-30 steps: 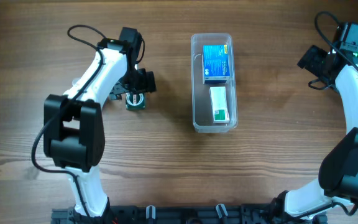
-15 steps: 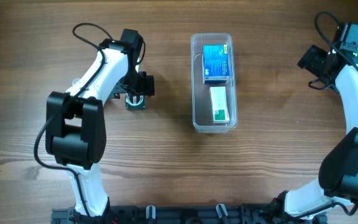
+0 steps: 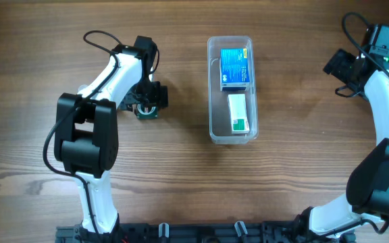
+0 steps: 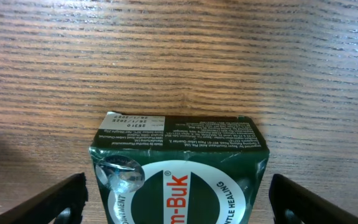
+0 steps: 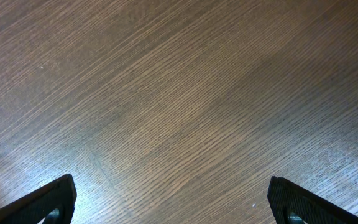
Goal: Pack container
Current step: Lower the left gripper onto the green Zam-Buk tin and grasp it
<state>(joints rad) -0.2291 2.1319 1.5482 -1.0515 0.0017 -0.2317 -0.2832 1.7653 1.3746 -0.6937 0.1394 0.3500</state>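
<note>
The container [image 3: 211, 88], a long clear bin, stands at the table's middle with a blue box [image 3: 234, 69] and a white-and-green box [image 3: 238, 113] inside. To its left a small dark green ointment box [image 3: 146, 110] lies on the wood. My left gripper [image 3: 147, 101] is directly over it. In the left wrist view the green box [image 4: 179, 155] sits between my fingers [image 4: 61, 199], with a gap on each side; the left gripper [image 4: 179, 202] is open. My right gripper [image 3: 340, 67] hangs open at the far right over bare wood [image 5: 173, 199].
The wooden table [image 3: 181, 182] runs across the whole view. A black rail [image 3: 201, 233] lines the front edge, where both arm bases stand. A cable [image 3: 96, 37] loops off the left arm.
My left arm has lowered slightly over the green box, and its fingers stand closer around it. The right arm and the container have not moved.
</note>
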